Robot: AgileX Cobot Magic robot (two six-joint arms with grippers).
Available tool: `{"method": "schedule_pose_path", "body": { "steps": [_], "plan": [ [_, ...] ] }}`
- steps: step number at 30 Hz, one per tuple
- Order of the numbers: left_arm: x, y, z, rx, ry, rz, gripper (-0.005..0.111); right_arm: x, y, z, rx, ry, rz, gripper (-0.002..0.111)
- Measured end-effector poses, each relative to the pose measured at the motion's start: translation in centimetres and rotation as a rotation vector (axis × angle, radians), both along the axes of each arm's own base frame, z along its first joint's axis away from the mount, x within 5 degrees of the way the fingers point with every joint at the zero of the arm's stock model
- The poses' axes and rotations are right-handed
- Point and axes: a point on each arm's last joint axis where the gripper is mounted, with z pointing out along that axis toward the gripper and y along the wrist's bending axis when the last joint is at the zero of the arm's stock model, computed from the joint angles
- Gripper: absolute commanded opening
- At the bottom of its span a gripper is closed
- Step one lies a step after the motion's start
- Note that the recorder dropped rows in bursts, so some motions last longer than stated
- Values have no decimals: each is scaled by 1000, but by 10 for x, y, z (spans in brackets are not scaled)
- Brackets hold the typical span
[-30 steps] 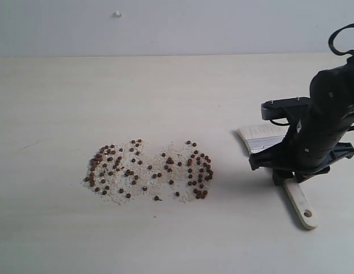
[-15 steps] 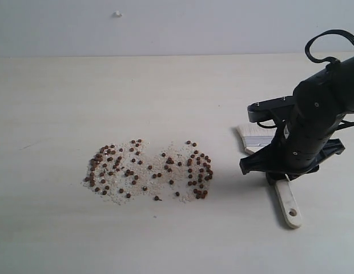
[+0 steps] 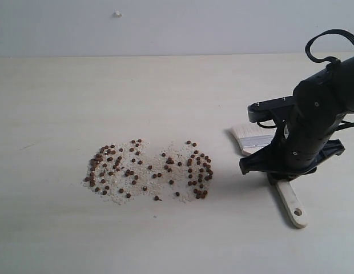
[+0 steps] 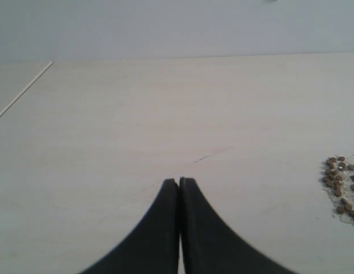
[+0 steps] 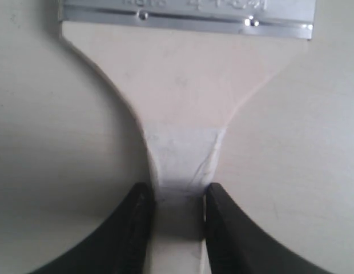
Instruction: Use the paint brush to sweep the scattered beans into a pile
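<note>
The beans (image 3: 148, 168) lie scattered with pale grit in a wide patch of two loose clusters on the light table; they form no compact pile. Their edge shows in the left wrist view as beans (image 4: 341, 188). The paint brush (image 3: 254, 137) lies flat to their right, white bristles toward the back, and its holed handle end (image 3: 297, 212) points to the front. My right gripper (image 5: 177, 194) is shut on the narrow neck of the handle (image 5: 185, 97), below the silver ferrule (image 5: 185, 14). My left gripper (image 4: 180, 181) is shut on nothing, over bare table left of the beans.
The right arm (image 3: 314, 125) stands over the brush and hides its middle. The table's back edge meets a pale wall (image 3: 165, 25) with a small white mark (image 3: 117, 13). A thin line (image 4: 23, 91) crosses the table's corner in the left wrist view.
The right arm moved slightly left, then closed its gripper on the brush handle. The bristles ended a little closer to the beans. The beans did not move.
</note>
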Motion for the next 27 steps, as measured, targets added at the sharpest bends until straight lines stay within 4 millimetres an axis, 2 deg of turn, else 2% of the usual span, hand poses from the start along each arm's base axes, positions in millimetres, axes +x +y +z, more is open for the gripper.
{"method": "schedule_pose_path", "body": {
  "steps": [4,6,8,13,17,24,27],
  "plan": [
    [0,0,0,0,0,0,0,0,0,0,-5,2,25,24],
    [0,0,0,0,0,0,0,0,0,0,-8,4,53,16],
    [0,0,0,0,0,0,0,0,0,0,-12,5,83,0],
    [0,0,0,0,0,0,0,0,0,2,-13,-7,120,0],
    [0,0,0,0,0,0,0,0,1,21,1,-67,162,0],
    [0,0,0,0,0,0,0,-6,-3,72,30,-226,229,0],
    [0,0,0,0,0,0,0,-9,-4,83,39,-262,234,0]
  ]
}}
